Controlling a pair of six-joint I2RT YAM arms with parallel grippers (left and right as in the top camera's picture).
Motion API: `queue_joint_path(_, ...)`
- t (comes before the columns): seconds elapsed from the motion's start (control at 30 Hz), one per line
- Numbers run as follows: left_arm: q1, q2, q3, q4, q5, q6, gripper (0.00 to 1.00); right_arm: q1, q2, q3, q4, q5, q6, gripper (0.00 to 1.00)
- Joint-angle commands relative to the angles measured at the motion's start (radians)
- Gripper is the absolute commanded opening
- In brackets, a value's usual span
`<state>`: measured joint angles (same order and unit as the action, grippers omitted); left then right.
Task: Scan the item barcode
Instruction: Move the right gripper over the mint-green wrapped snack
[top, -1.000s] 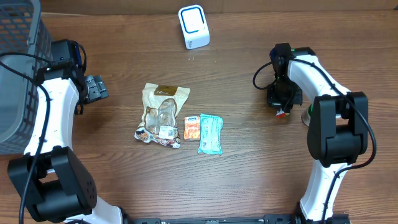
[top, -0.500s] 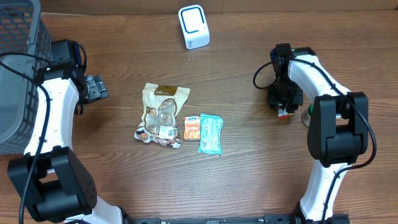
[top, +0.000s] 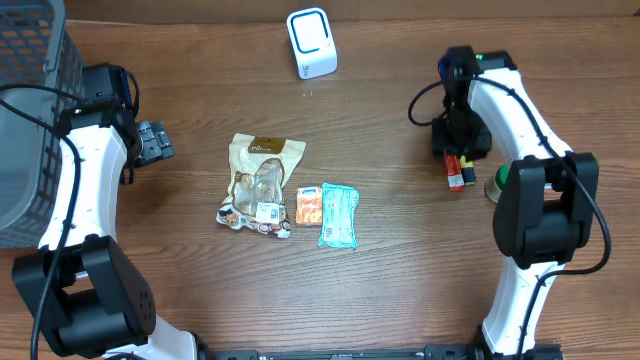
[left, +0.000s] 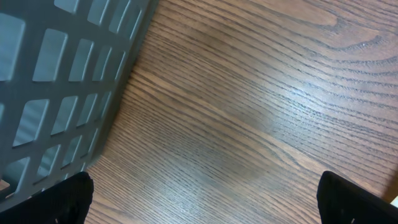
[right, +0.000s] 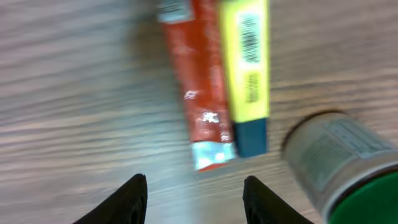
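Observation:
A red packet (right: 202, 81) and a yellow box (right: 249, 62) with a barcode on its face lie side by side on the table, small in the overhead view (top: 458, 171). My right gripper (right: 199, 200) hovers just short of them, open, with nothing between its fingers; from above it (top: 456, 148) sits just behind the pair. The white and blue scanner (top: 311, 42) stands at the back centre. My left gripper (left: 205, 205) is wide open over bare wood beside the basket, at the left in the overhead view (top: 152, 140).
A grey mesh basket (top: 30, 120) fills the far left, also in the left wrist view (left: 56, 81). A green-lidded can (right: 339, 162) stands right of the yellow box. A tan snack pouch (top: 258, 185), an orange packet (top: 308, 205) and a teal packet (top: 338, 215) lie mid-table.
My right gripper has opened, let go of the red packet and drawn back toward the far side. The packet now lies on the table. The left arm has not moved.

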<state>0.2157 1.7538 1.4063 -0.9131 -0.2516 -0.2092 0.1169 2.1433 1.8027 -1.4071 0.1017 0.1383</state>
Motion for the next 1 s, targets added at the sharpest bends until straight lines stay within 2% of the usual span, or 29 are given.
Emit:
queue_joint_path(0.0,-0.006,-0.015,0.016,0.001,-0.010,0.004,1.00,0.047,-0.006,0.045,-0.015,-0.215,-0.064,0.49)
queue_joint_path(0.13,-0.006,-0.015,0.016,0.001,-0.010,0.004,1.00,0.092,-0.007,0.043,-0.024,-0.396,-0.068,0.45)
queue_joint_path(0.27,-0.006,-0.015,0.016,0.001,-0.010,0.004,1.00,0.157,-0.007,0.036,-0.029,-0.478,-0.066,0.45)
queue_joint_path(0.6,-0.006,-0.015,0.016,0.001,-0.010,0.004,1.00,0.320,-0.007,-0.014,0.006,-0.472,-0.017,0.47)
queue_joint_path(0.83,-0.006,-0.015,0.016,0.001,-0.010,0.004,1.00,0.382,-0.006,-0.114,0.140,-0.232,0.152,0.48)
queue_joint_path(0.97,-0.006,-0.015,0.016,0.001,-0.010,0.004,1.00,0.411,-0.006,-0.193,0.222,-0.225,0.158,0.48)
